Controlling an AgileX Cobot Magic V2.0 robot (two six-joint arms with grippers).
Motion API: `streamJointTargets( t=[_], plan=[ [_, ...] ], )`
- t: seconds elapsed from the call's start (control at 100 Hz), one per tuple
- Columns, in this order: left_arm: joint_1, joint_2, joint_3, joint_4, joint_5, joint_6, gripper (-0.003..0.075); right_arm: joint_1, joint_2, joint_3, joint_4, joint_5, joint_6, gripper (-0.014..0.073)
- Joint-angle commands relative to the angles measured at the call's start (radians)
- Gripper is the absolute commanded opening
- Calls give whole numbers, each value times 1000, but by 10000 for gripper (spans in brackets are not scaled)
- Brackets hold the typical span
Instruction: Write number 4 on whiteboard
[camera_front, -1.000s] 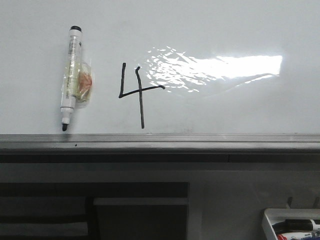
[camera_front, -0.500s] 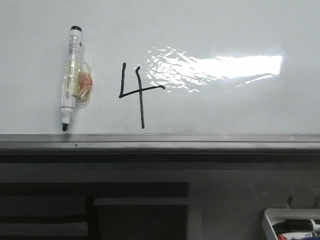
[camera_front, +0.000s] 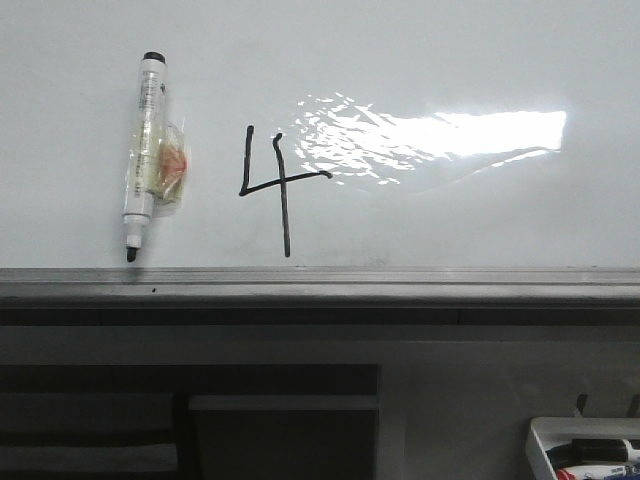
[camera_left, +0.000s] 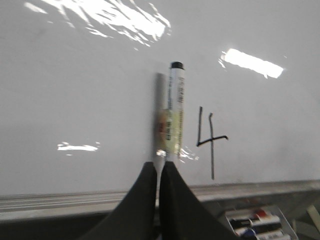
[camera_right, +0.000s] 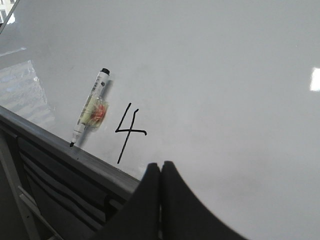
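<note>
Well — number 4 (camera_front: 275, 188) sits above whiteboard (camera_front: 480, 60) rail

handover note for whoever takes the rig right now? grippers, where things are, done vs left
Left gripper: shut, empty, fingertips just below the marker, not holding it.
Right gripper: shut, empty, off the whiteboard.
Marker is stuck to the board with its tip down, uncapped, just above the bottom rail, left of the number 4.
Done: the 4 is fully drawn.
Left: nothing to write; probably just park the arms.
</note>
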Motion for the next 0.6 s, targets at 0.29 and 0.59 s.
streamJointTargets(
  t=[0.29,0.59],
  plan=[
    [407,-269,86,-73,38,204,-20,-7,5,-29,-6,-79,-6,-61],
    [502,-381,166,-113,136,274,-20,-7,5,-29,-6,-79,-6,-61]
  ],
)
